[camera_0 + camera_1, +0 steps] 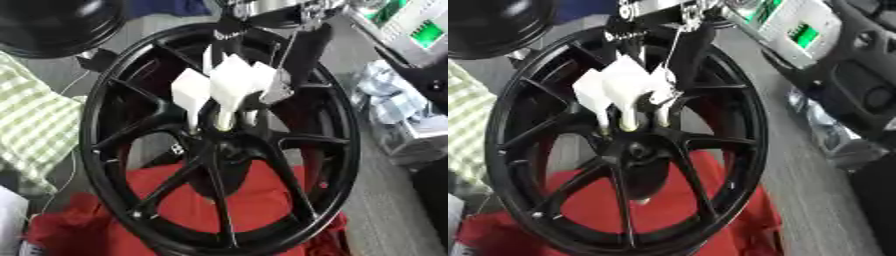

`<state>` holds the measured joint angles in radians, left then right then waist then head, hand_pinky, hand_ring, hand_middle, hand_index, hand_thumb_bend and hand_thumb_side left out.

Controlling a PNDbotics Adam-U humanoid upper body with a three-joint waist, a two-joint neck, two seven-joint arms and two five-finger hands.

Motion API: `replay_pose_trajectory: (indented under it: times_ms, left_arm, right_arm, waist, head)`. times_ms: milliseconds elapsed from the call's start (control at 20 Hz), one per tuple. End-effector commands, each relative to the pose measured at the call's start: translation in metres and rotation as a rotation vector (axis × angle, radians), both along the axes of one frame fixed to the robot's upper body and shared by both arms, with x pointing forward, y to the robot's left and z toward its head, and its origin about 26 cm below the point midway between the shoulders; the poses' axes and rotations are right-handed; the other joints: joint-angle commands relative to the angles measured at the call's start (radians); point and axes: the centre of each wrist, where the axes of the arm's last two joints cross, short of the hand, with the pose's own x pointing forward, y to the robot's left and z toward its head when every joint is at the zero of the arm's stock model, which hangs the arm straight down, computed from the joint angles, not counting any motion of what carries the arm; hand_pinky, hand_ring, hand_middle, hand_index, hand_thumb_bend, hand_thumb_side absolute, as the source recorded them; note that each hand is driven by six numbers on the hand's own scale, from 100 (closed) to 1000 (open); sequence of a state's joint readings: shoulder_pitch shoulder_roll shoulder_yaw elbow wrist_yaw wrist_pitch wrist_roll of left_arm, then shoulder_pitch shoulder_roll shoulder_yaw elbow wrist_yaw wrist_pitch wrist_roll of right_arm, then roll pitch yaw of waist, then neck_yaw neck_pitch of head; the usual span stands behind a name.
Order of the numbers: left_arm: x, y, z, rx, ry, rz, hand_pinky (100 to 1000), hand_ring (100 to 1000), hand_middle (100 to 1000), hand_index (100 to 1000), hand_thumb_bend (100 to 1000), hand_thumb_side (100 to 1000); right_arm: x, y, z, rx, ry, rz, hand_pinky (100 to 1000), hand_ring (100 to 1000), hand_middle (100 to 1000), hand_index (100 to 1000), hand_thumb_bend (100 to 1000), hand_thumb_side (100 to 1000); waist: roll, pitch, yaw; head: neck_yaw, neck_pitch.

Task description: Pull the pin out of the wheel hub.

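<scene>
Left eye view shows a black wheel hub [219, 150] lying flat, face up, on a red cloth [175, 200]. One robot hand [229, 82] comes down from the top of the picture over the upper spokes, its arm dark and silver above it; which arm it belongs to I cannot tell from here. White blocks on pins stand side by side right at the hub's centre, just beside the dark middle boss. The hand's fingers are at the right-hand block, but I cannot make out whether the fingers are closed on anything. A green checked cloth [31, 125] lies to the left, and another dark wheel [57, 22] sits at the upper left corner.
</scene>
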<state>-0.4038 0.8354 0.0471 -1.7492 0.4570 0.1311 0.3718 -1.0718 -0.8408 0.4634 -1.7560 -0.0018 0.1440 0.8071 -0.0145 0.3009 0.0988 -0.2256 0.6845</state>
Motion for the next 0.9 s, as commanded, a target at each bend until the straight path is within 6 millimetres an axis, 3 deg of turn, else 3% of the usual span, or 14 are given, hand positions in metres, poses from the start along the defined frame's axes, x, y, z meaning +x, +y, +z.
replay_pose_trajectory:
  times_ms: [50,300,500,700,900]
  left_arm:
    - [-0.005,0.007,0.015,0.032,-0.035,0.023,810,738,760,803,763,619]
    - [-0.006,0.01,0.014,0.028,-0.038,0.036,810,738,760,803,763,619]
    - [-0.007,0.012,0.014,0.028,-0.041,0.048,810,737,759,803,762,619]
    - [-0.009,0.015,0.013,0.025,-0.047,0.064,811,737,759,804,761,619]
    - [-0.011,0.018,0.012,0.018,-0.051,0.08,811,737,759,804,761,620]
  right_arm:
    - [-0.014,-0.021,0.027,0.08,-0.067,-0.033,753,592,400,525,412,115]
    - [-0.022,-0.061,0.043,0.284,-0.145,-0.123,757,589,399,528,410,122]
    - [-0.031,-0.105,0.045,0.427,-0.227,-0.242,760,588,401,530,412,128]
    - [-0.038,-0.167,0.035,0.575,-0.332,-0.465,758,587,403,532,412,116]
    - [-0.043,-0.226,0.008,0.759,-0.46,-0.692,756,584,405,535,405,107]
  waist:
    - [0.004,-0.027,-0.002]
    - [0.006,-0.026,-0.007]
    - [0.01,-0.022,-0.013]
    - [0.013,-0.015,-0.018]
    - [0.018,-0.01,-0.025]
  head:
    - [0.005,0.0]
    - [0.014,0.002]
    - [0.022,0.0]
    - [0.035,-0.004]
    - [0.047,-0.01]
